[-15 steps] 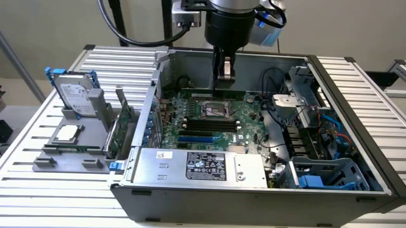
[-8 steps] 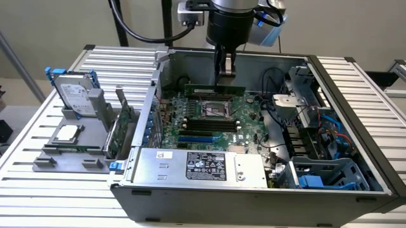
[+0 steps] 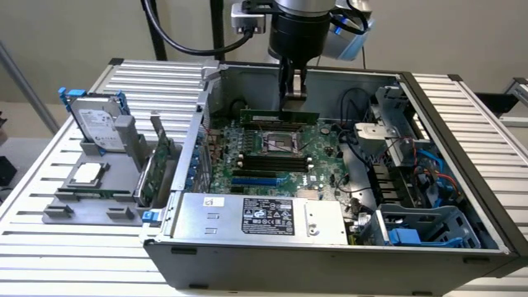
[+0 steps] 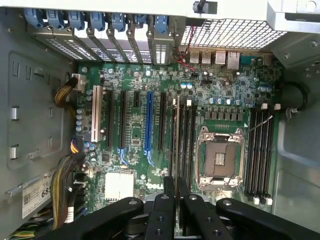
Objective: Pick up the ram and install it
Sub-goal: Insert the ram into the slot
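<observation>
Nearest in the exterior view, a power supply [image 3: 259, 216] is seen against the front wall of the open computer case [image 3: 330, 260]. Beyond it, the motherboard [image 3: 323, 148] is laid flat. Farther back, the ram [image 3: 279, 116] is held level and on edge, clamped between the narrowly spaced fingers of the gripper [image 3: 293, 96], over the black slots [image 4: 189, 135] beside the CPU socket [image 4: 220, 157].

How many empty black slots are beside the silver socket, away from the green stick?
4 long black memory slots, side by side, across the square silver processor socket from the thin green memory stick in the tool.
</observation>
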`<action>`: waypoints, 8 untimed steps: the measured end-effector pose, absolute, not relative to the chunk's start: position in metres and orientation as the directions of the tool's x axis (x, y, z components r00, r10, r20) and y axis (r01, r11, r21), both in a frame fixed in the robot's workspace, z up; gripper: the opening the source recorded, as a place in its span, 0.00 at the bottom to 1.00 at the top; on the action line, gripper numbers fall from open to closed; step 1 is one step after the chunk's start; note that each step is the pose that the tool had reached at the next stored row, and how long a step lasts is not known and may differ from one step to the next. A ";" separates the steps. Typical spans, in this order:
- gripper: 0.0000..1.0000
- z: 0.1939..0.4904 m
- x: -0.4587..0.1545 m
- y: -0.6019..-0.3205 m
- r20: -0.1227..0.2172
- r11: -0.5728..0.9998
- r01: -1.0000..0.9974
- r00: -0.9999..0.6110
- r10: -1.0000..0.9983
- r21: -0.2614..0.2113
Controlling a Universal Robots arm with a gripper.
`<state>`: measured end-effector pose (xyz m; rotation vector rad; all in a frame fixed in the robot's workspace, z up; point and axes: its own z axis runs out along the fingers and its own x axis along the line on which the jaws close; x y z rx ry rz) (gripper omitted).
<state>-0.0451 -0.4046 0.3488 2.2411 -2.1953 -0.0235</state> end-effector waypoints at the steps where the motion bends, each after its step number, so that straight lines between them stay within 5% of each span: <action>1: 0.00 0.349 -0.045 -0.405 -0.008 -0.021 -1.000 0.021 -1.000 0.014; 8: 0.00 0.349 -0.045 -0.405 -0.008 -0.021 -1.000 0.021 -1.000 0.014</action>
